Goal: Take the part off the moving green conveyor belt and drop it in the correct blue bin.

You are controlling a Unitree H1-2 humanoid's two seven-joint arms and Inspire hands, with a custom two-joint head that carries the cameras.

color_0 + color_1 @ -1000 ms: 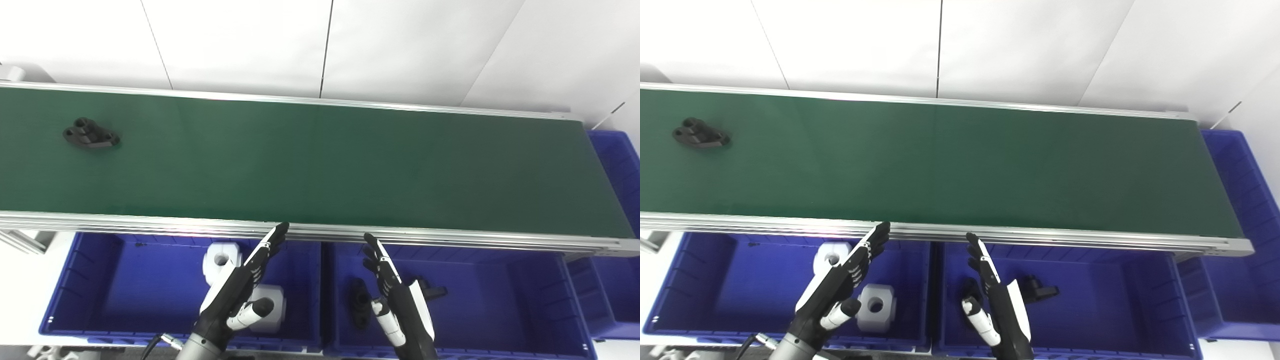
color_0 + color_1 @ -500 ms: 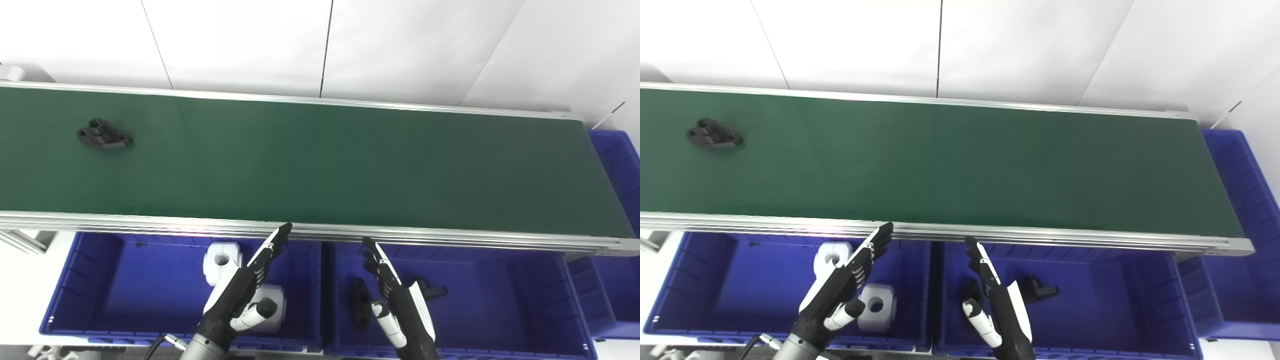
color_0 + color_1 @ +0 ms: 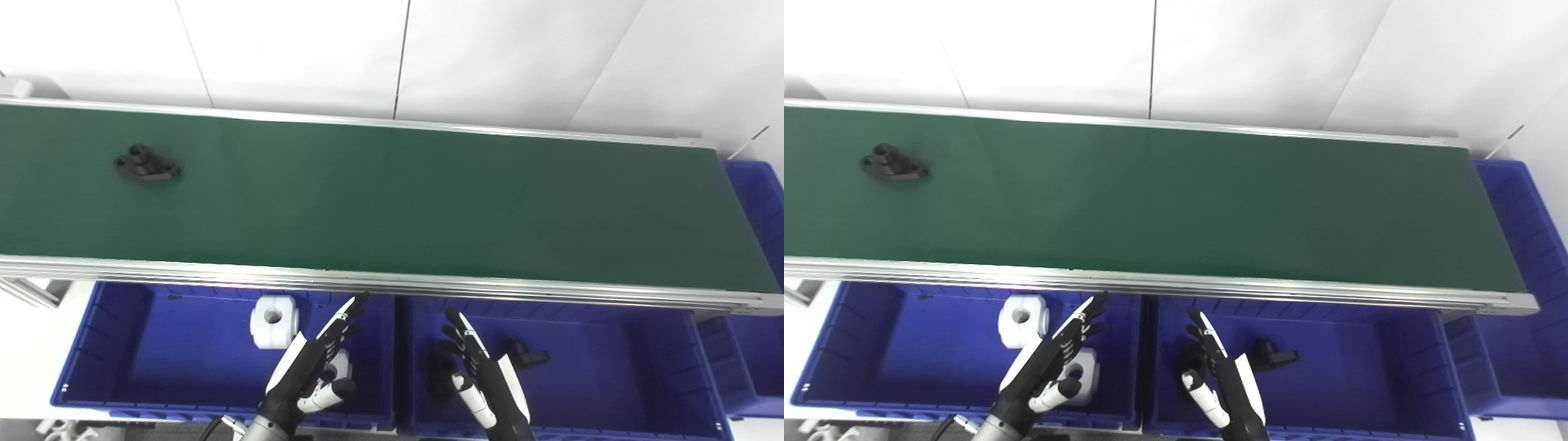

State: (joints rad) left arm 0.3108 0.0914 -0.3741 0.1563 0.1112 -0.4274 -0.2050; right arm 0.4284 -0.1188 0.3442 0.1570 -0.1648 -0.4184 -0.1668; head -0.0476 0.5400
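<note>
A black part [image 3: 147,166] with one round boss lies on the green conveyor belt [image 3: 392,196] at the far left; it also shows in the right eye view [image 3: 894,166]. My left hand [image 3: 309,373] is open and empty, low over the left blue bin [image 3: 110,343]. My right hand [image 3: 487,386] is open and empty, low over the middle blue bin [image 3: 612,367]. Both hands are below the belt's near rail and far from the part.
The left bin holds two white parts [image 3: 274,313], one partly behind my left hand. The middle bin holds two black parts [image 3: 527,353]. A third blue bin [image 3: 756,202] stands at the belt's right end. A white wall is behind the belt.
The black part has ridden the belt to the right. Both hands have dropped lower in the picture, away from the belt's near rail.
</note>
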